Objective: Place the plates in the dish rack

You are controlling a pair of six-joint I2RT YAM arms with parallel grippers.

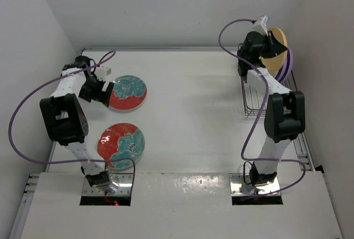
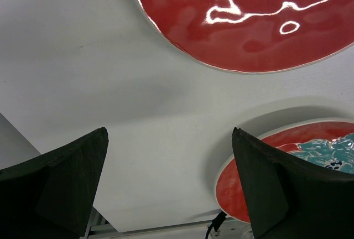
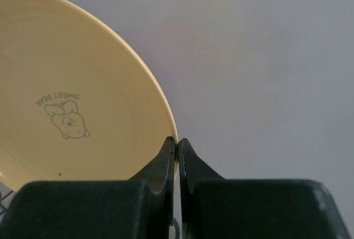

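Observation:
Two red plates with a teal floral pattern lie flat on the table at the left, one farther back point(image 1: 128, 92) and one nearer point(image 1: 121, 145). My left gripper point(image 1: 105, 92) is open and empty, just left of the farther plate. In the left wrist view that gripper point(image 2: 168, 134) hangs over bare table, with one red plate point(image 2: 249, 23) at the top and the other point(image 2: 298, 150) beside the right finger. My right gripper point(image 1: 268, 31) is shut on the rim of a pale yellow plate point(image 1: 276, 48) and holds it upright above the dish rack point(image 1: 251, 103). The right wrist view shows the gripper point(image 3: 177, 142) pinching that plate point(image 3: 83, 95).
The dark wire rack stands at the back right against the wall. Lilac curves point(image 1: 287, 65) show at its far end behind the right arm; plate or purple cable, I cannot tell. White walls close in the table on the left, back and right.

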